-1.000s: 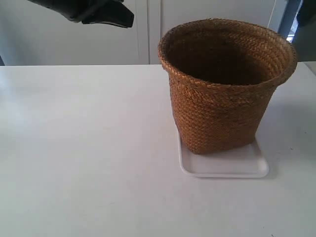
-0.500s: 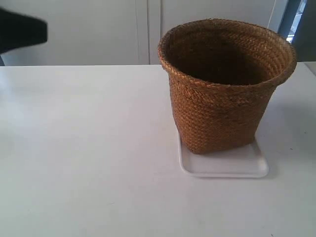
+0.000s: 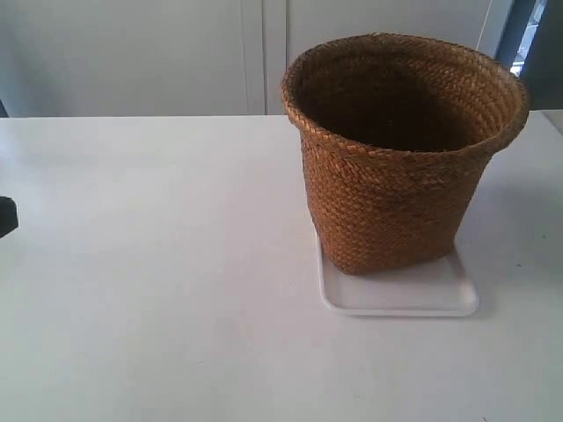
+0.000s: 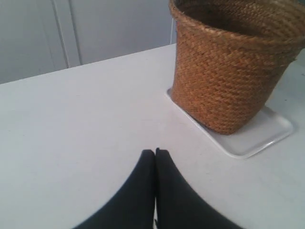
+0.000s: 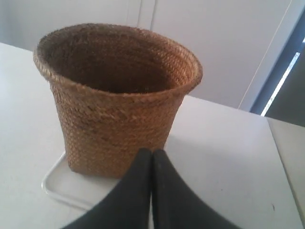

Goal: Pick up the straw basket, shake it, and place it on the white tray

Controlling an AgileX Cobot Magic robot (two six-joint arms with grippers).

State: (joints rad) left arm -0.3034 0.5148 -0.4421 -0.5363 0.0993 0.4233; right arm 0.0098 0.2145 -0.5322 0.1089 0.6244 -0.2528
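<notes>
The brown woven straw basket [image 3: 400, 154] stands upright on the white tray [image 3: 400, 294], at the right of the exterior view. Its dark inside looks empty. The left wrist view shows the straw basket [image 4: 228, 71] on the white tray [image 4: 267, 133] some way beyond my left gripper [image 4: 155, 151], which is shut with nothing in it, over bare table. My right gripper [image 5: 152, 151] is shut and empty too, apart from the straw basket [image 5: 114, 100] and the white tray [image 5: 57, 183] in front of it. A dark sliver of the arm at the exterior view's left [image 3: 5, 215] shows at the frame edge.
The white table [image 3: 158, 264] stretches wide at the left of the basket. White cabinet doors [image 3: 176, 53] stand behind the table. A dark gap [image 5: 286, 90] lies off the table's far corner in the right wrist view.
The arm at the exterior view's left has swung from the top of the frame down and out to the left edge. The basket and tray have not moved.
</notes>
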